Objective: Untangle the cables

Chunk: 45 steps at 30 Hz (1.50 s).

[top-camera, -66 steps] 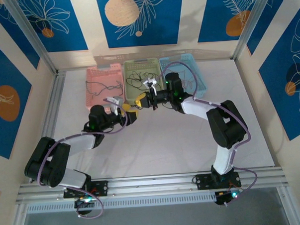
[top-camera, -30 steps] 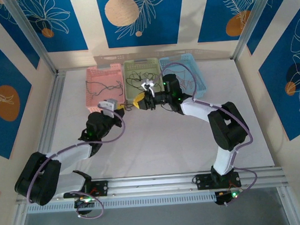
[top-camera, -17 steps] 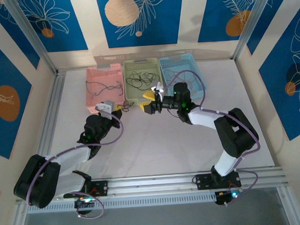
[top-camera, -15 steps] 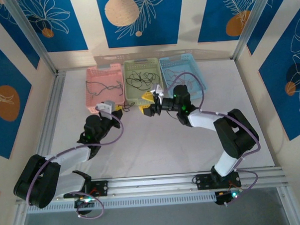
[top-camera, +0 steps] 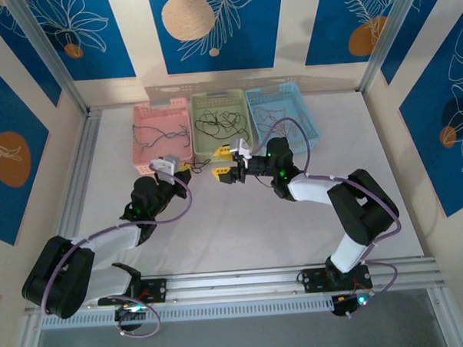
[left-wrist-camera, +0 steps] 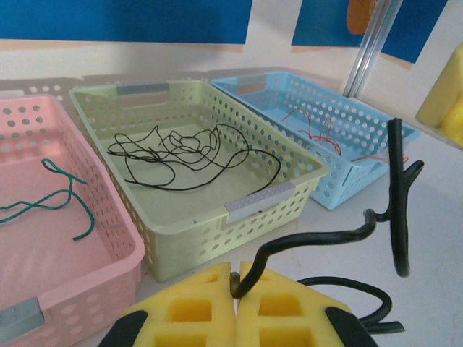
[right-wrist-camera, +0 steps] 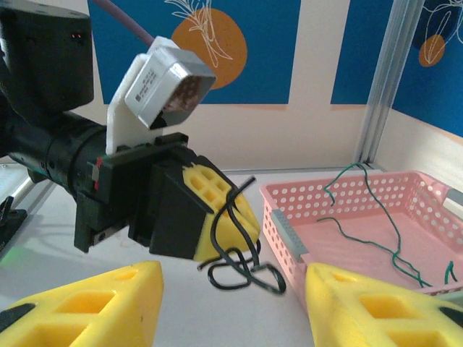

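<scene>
thin green cable [left-wrist-camera: 70,182] lies in pink perforated plastic basket [left-wrist-camera: 116,210]. left gripper [left-wrist-camera: 235,293] clenched on kinked black cable [left-wrist-camera: 395,195], just before the baskets. right gripper [right-wrist-camera: 231,309] released, facing it. risk: a hard tug tightens the knot, or the cable slips the foam pads.

Blk cable [left-wrist-camera: 396,195] end hidden, L jaws

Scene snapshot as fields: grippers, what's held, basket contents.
left gripper: jaws shut on held black cable
right gripper: jaws open, nothing between them, facing the left gripper
held black cable: kinked, looping down below the left jaws
pink basket: green cable
green basket: loose black cable
blue basket: orange-red cables
</scene>
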{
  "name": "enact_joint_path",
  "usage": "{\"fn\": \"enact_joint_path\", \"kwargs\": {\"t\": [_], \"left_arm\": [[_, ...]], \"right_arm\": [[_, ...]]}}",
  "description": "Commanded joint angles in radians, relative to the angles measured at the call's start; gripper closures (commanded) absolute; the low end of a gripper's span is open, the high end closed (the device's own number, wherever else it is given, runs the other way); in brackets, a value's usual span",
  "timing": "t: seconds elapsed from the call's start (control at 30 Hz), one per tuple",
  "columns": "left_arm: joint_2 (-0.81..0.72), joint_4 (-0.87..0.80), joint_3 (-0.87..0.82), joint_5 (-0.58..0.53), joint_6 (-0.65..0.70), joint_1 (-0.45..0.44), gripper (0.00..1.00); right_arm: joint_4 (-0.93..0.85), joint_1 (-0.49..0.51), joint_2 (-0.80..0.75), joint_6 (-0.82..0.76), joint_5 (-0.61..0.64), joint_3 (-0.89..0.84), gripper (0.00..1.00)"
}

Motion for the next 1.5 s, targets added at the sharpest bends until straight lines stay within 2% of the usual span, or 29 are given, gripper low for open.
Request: {"fn": "enact_joint_path", "kwargs": {"t": [0.0, 0.17, 0.37, 0.57, 0.77, 0.87, 1.0, 1.3, 1.47], "left_arm": [[0.012, -0.022, 0.037, -0.007, 0.050, -0.027, 1.00], [0.012, -0.017, 0.035, -0.014, 0.070, -0.041, 1.00], [0.014, -0.012, 0.035, -0.007, 0.094, -0.062, 1.00], [0.004, 0.019, 0.019, 0.008, 0.107, -0.074, 1.00], [0.004, 0.026, 0.016, 0.017, 0.111, -0.080, 1.00], [0.004, 0.025, 0.016, 0.017, 0.112, -0.080, 1.00], [0.011, 0.008, 0.027, 0.011, 0.117, -0.083, 1.00], [0.027, -0.028, 0.048, -0.013, 0.132, -0.095, 1.00], [0.026, -0.051, 0.056, -0.042, 0.128, -0.096, 1.00]], "right_arm": [[0.022, 0.027, 0.011, 0.026, -0.006, 0.048, 0.45], [-0.082, 0.067, 0.029, -0.044, 0.011, 0.091, 0.44], [-0.149, 0.070, 0.050, -0.045, -0.017, 0.130, 0.44], [-0.164, 0.072, 0.053, -0.058, 0.040, 0.132, 0.44], [-0.200, 0.072, 0.065, -0.066, 0.020, 0.150, 0.45], [-0.209, 0.072, 0.066, -0.071, 0.001, 0.155, 0.52], [-0.197, 0.072, 0.063, -0.069, -0.020, 0.152, 0.68], [-0.171, 0.069, 0.059, -0.064, -0.040, 0.139, 0.93], [-0.157, 0.060, 0.048, -0.067, -0.063, 0.124, 1.00]]}}
